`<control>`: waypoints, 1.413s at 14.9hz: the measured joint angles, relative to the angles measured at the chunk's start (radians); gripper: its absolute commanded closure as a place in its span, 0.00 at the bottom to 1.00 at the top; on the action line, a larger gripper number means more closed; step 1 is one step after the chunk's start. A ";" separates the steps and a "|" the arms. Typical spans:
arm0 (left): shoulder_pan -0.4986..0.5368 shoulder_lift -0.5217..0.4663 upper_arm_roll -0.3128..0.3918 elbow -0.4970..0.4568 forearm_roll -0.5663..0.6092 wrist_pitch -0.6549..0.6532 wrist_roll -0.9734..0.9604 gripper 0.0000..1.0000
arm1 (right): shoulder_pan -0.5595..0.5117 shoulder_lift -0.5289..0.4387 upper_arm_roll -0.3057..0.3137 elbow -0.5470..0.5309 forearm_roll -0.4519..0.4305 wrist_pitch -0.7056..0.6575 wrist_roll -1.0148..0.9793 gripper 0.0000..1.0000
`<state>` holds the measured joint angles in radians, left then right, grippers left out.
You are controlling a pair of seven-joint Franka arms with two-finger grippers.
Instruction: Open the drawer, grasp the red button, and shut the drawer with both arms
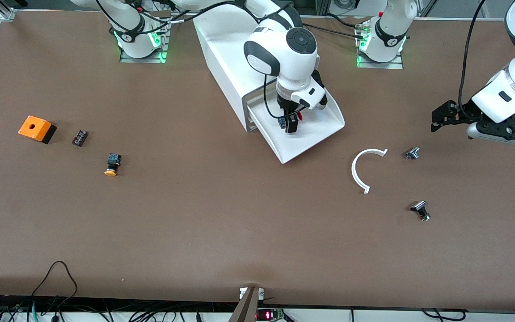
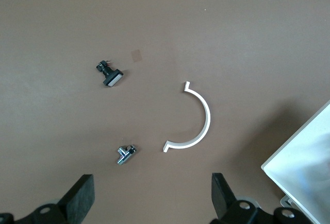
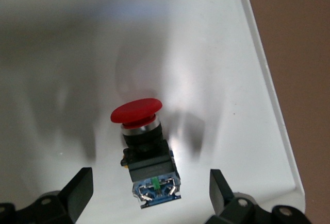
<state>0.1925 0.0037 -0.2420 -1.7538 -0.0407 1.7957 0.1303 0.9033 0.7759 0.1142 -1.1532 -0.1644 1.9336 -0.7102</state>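
Observation:
The drawer (image 1: 315, 134) is pulled out of the bottom of the white cabinet (image 1: 226, 58). The red-capped button (image 1: 281, 121) lies on its side in the drawer. My right gripper (image 1: 290, 125) is low inside the drawer, open. In the right wrist view the button (image 3: 147, 147) lies on the drawer floor (image 3: 206, 54), with its blue base between the open fingers of my right gripper (image 3: 150, 185); I see no contact. My left gripper (image 1: 436, 120) hangs open and empty over the table toward the left arm's end. It also shows in the left wrist view (image 2: 149, 190), with a drawer corner (image 2: 309, 152).
A white curved piece (image 1: 359, 167) (image 2: 203, 116), a small metal part (image 1: 412, 153) (image 2: 125, 154) and a black part (image 1: 420, 209) (image 2: 110, 73) lie near the left gripper. A yellow-capped button (image 1: 112, 164), an orange box (image 1: 35, 128) and a small black part (image 1: 80, 137) lie toward the right arm's end.

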 measured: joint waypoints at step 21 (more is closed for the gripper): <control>-0.001 0.000 -0.015 0.025 0.000 -0.058 -0.055 0.00 | -0.016 -0.017 0.008 -0.001 0.000 -0.001 0.042 0.57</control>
<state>0.1913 0.0040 -0.2570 -1.7283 -0.0407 1.7379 0.0749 0.8874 0.7585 0.1222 -1.1546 -0.1644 1.9325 -0.6686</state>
